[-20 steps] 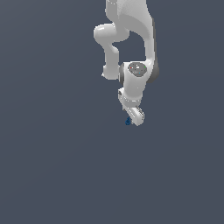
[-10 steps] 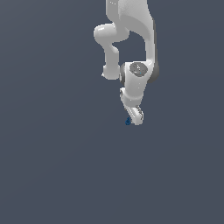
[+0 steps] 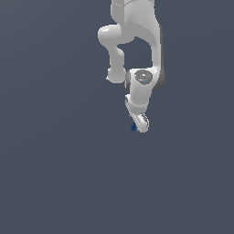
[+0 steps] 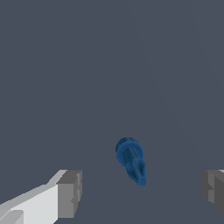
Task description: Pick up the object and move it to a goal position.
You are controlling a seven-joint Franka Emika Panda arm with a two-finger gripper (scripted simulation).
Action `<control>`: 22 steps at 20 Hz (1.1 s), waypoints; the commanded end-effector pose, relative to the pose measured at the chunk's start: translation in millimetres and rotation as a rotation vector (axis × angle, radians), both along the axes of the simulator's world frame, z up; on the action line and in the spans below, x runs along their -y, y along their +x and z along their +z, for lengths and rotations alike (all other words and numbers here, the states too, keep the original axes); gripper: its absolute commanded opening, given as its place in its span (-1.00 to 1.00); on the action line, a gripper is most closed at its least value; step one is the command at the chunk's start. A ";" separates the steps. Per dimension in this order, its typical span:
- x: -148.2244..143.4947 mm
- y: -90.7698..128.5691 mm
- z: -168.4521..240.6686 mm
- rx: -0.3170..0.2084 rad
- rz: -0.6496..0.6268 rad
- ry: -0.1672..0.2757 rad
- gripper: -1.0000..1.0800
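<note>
- Plain slate-grey worktop, uniform and unmarked, filling both views.
- White jointed arm entering from the upper edge of the exterior view, folded downward, wrist pointing at the surface.
- Hand at the arm's lowest point, low over the worktop; in the wrist view spread wide, grey fingertips standing far apart at either side of the picture, nothing gripped between them.
- Object: small dark-blue item, rounded at one end and tapering to a narrower ribbed stem; lying on the worktop in the gap between the two fingers, touching neither.
- Same object in the exterior view: tiny blue speck just beside the hand's tip, on the exterior view's left of it; shape not discernible there.
</note>
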State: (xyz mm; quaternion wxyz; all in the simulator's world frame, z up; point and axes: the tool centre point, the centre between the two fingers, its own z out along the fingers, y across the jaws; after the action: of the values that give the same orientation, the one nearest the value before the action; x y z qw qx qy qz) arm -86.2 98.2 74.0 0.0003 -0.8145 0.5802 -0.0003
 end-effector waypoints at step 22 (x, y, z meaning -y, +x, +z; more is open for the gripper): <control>0.4 0.0 -30.4 -0.001 -0.002 0.000 -1.00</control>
State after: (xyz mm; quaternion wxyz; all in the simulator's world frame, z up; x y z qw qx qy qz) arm -86.5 98.3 42.8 -0.0003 -0.8139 0.5811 0.0001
